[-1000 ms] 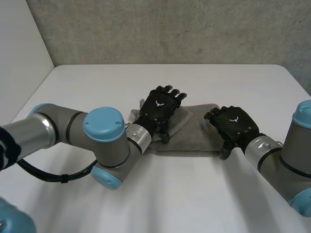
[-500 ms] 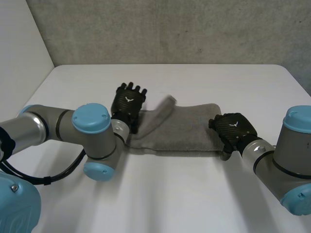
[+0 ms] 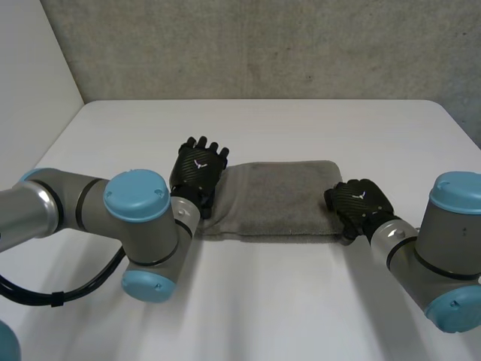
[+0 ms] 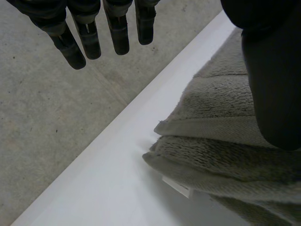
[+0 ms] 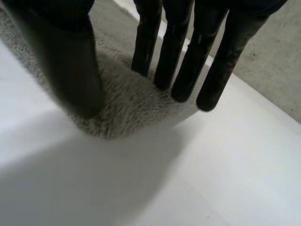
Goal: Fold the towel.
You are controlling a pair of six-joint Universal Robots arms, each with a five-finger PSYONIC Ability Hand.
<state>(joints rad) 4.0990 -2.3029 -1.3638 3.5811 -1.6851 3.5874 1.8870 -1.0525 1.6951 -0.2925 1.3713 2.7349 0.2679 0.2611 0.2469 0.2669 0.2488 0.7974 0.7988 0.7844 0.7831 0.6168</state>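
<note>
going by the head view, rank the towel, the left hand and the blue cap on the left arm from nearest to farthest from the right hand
1. towel: touching; the right hand rests on its right end.
2. left hand: at the towel's opposite, left end.
3. blue cap: on the left arm, farther left than the left hand and nearer the camera.

The towel is grey terry cloth with a fuzzy, looped pile. The counter is smooth matt white. The wall is rough concrete.
</note>
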